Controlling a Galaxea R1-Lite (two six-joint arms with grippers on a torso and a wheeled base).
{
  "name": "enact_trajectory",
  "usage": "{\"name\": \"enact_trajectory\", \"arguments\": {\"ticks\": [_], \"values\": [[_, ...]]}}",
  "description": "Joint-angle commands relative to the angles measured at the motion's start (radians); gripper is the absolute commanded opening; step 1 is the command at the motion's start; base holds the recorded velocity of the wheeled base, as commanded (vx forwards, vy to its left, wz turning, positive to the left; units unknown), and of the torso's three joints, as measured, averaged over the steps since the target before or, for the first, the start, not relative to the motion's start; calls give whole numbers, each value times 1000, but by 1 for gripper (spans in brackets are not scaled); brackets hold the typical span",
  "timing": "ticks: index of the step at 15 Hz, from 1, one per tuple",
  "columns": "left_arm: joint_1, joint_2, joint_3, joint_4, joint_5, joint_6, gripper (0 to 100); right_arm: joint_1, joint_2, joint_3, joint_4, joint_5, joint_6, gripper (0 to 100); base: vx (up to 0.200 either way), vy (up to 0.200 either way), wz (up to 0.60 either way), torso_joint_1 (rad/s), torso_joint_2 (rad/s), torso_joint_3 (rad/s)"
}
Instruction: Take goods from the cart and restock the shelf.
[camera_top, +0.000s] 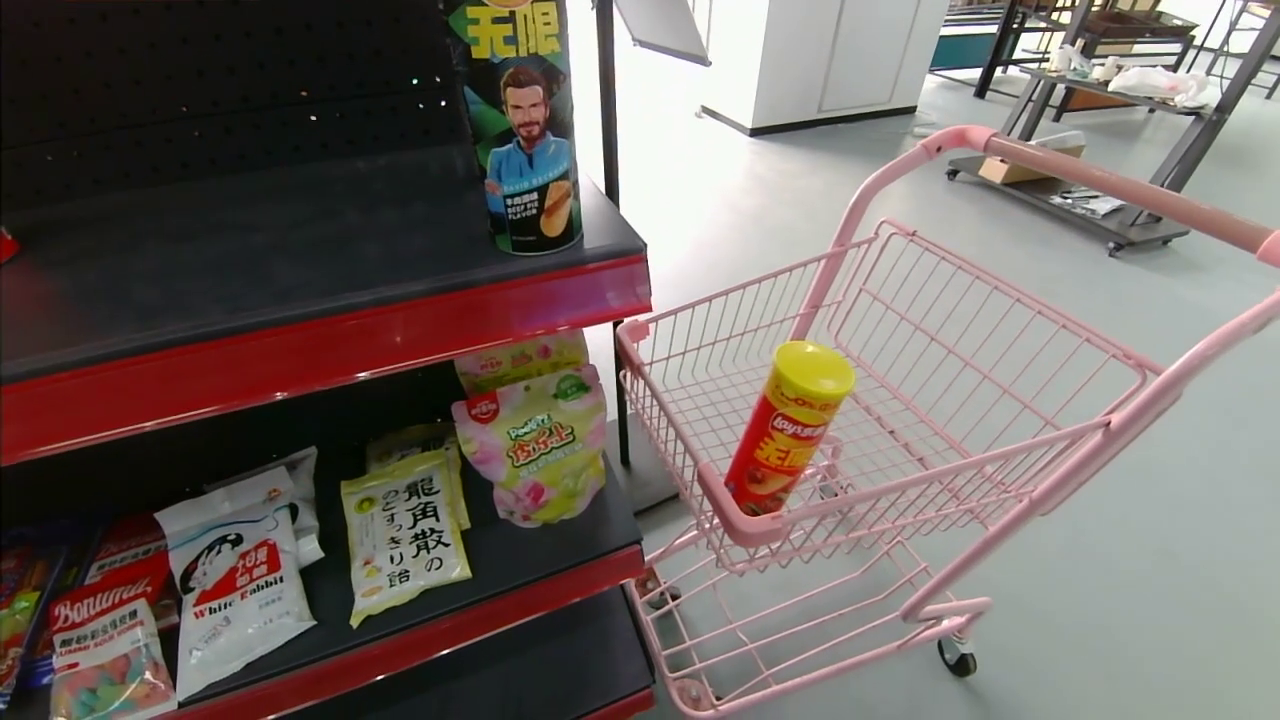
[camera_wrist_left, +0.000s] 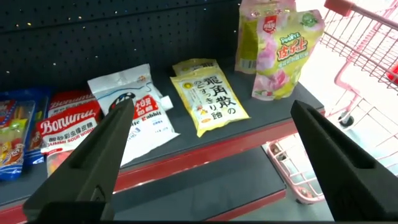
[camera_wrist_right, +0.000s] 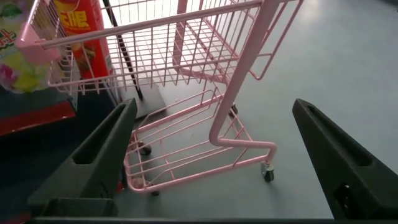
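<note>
A red chip can with a yellow lid (camera_top: 786, 430) stands tilted in the front corner of the pink cart (camera_top: 905, 330) basket, on the shelf side. The can (camera_wrist_right: 79, 37) also shows through the cart's wires (camera_wrist_right: 186, 56) in the right wrist view. A taller dark green chip can (camera_top: 525, 125) stands on the upper shelf (camera_top: 300, 340) near its right end. My left gripper (camera_wrist_left: 211, 162) is open and empty, hovering in front of the lower shelf (camera_wrist_left: 205, 152). My right gripper (camera_wrist_right: 217, 162) is open and empty, low beside the cart's frame.
The lower shelf holds snack bags: white candy bags (camera_top: 235, 585), a yellow bag (camera_top: 400, 535), pink-green pouches (camera_top: 535, 450) and red packs (camera_top: 105, 640). Most of the upper shelf is bare. Open grey floor lies right of the cart; a trolley and tables (camera_top: 1090, 190) stand far behind.
</note>
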Motion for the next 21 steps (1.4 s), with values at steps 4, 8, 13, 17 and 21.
{"name": "enact_trajectory", "arguments": {"ticks": [4, 8, 13, 17, 21], "values": [[1, 1, 0, 0, 0, 1, 100, 15, 46, -78, -8, 46, 13, 100, 0, 0, 0, 0, 0, 0], [1, 1, 0, 0, -1, 1, 100, 114, 703, -660, -29, 166, 169, 100, 0, 0, 0, 0, 0, 0], [1, 1, 0, 0, -1, 1, 100, 243, 1193, -541, -460, 392, 131, 100, 0, 0, 0, 0, 0, 0], [0, 1, 0, 0, -1, 1, 100, 246, 1500, -460, -825, 474, 111, 100, 0, 0, 0, 0, 0, 0], [0, 1, 0, 0, -1, 1, 100, 249, 1637, -488, -879, 568, 21, 100, 0, 0, 0, 0, 0, 0]]}}
